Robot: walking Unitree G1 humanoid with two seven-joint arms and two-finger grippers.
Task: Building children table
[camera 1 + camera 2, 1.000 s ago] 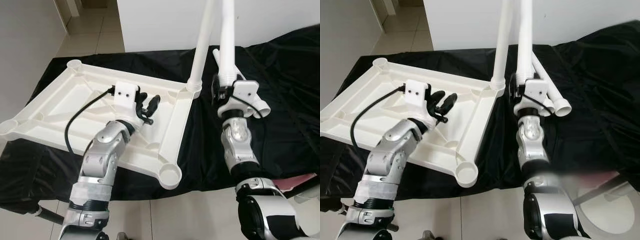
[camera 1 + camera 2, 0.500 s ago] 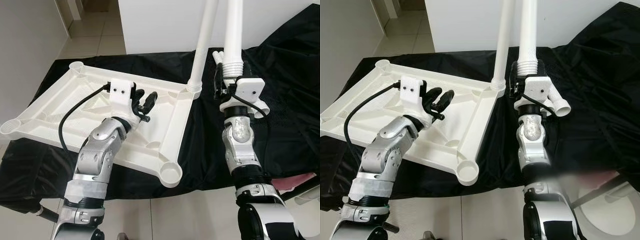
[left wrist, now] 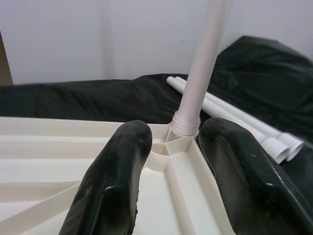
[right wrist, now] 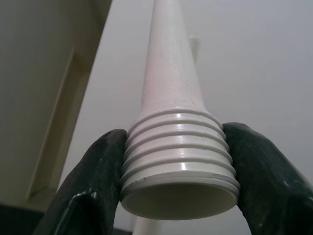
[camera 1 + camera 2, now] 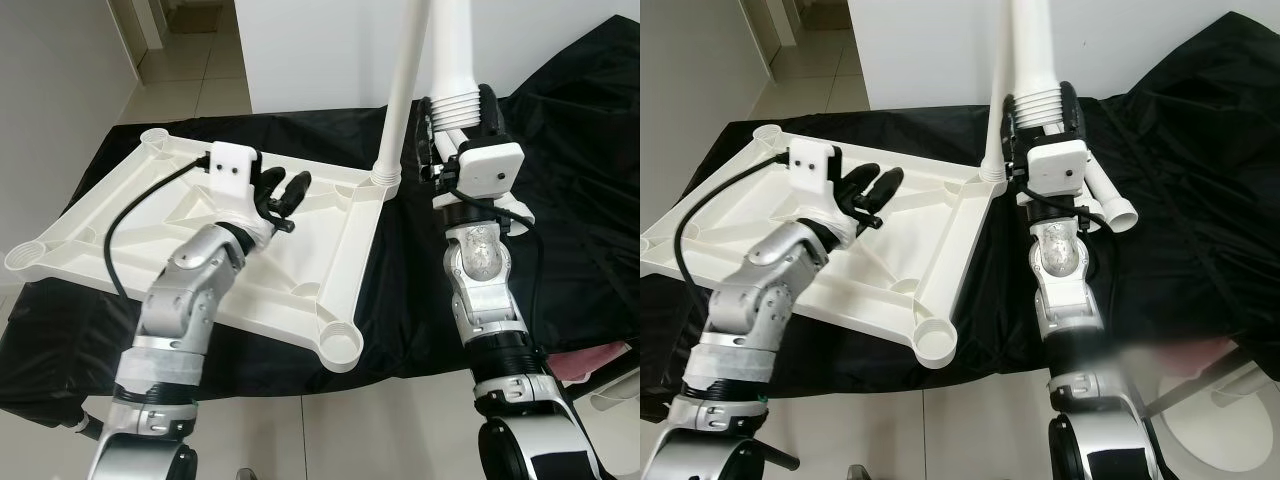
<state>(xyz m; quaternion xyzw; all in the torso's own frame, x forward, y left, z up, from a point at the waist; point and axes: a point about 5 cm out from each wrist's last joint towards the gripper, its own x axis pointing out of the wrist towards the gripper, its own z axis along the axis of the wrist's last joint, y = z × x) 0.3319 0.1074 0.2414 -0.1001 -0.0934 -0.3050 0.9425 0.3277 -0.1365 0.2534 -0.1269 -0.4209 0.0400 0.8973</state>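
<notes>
The white plastic tabletop [image 5: 120,215] lies upside down on a black cloth. One white leg [image 5: 400,90] stands upright in its far right corner socket [image 5: 387,181]. My right gripper [image 5: 458,110] is shut on the ribbed threaded end of a second leg [image 5: 455,40], holding it upright just right of that corner; the ribs sit between the black fingers [image 4: 93,186]. My left gripper [image 5: 285,187] hovers open over the middle of the tabletop, pointing toward the standing leg [image 3: 203,63]. The near right socket [image 5: 342,345] is empty.
Two loose white legs [image 5: 1108,200] lie on the cloth [image 5: 580,200] behind my right arm. A white wall stands behind the table, with tiled floor at the far left. A pink object [image 5: 590,362] and a white round object [image 5: 1230,425] sit low at the right.
My right gripper has raised the held leg, so its threaded end is higher and closer to the camera. My left gripper has risen slightly over the tabletop, still open.
</notes>
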